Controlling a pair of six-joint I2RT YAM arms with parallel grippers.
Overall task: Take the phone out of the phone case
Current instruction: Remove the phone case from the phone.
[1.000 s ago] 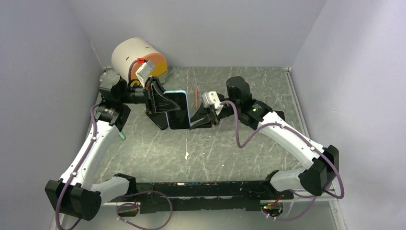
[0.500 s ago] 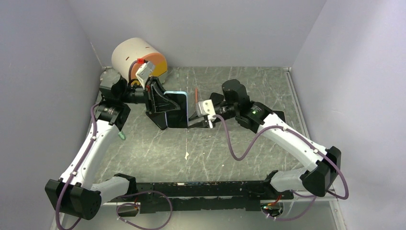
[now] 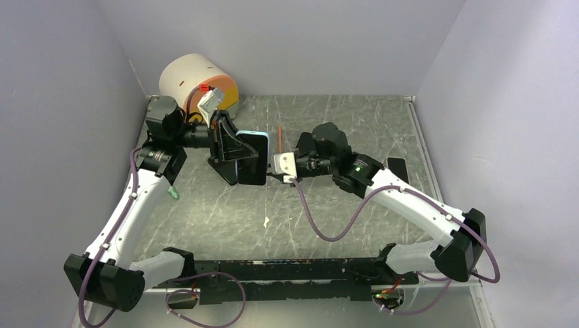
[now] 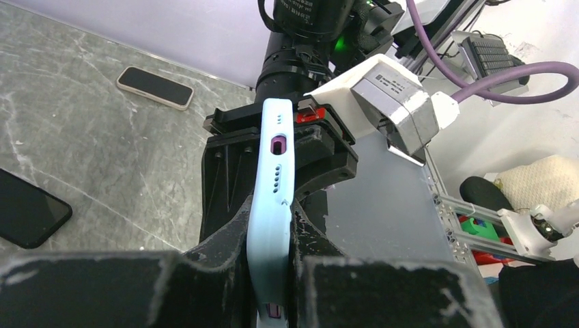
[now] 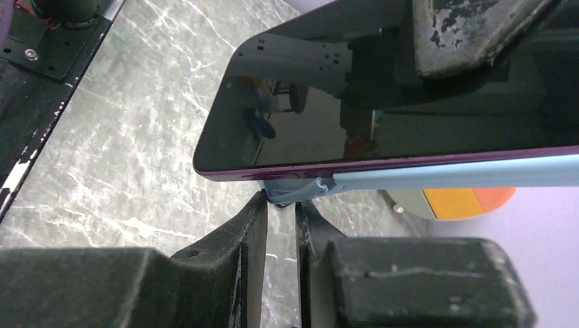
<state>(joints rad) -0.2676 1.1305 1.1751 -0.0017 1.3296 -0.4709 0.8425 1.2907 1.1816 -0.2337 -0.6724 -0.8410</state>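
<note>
Operator: Phone (image 5: pixel 307 130) position?
Spotter: On edge over the counter (image 3: pixel 328 205), in its pale blue phone case (image 4: pixel 272 191), clamped between the left claw's (image 4: pixel 271 236) fingers
Operator: Right claw (image 5: pixel 280 205)?
Spotter: Narrow, nipping the case's corner, which stands peeled off the phone's purple rim
Operator: Anything else?
Spotter: A black handset (image 4: pixel 27 213) and a pale-rimmed handset (image 4: pixel 153 87) lie flat on the counter, well apart

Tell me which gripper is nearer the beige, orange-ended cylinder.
Left. The left gripper, clamped on the light blue phone case, sits just in front of the beige cylinder; the right gripper pinches the case's far side, farther away.
</note>
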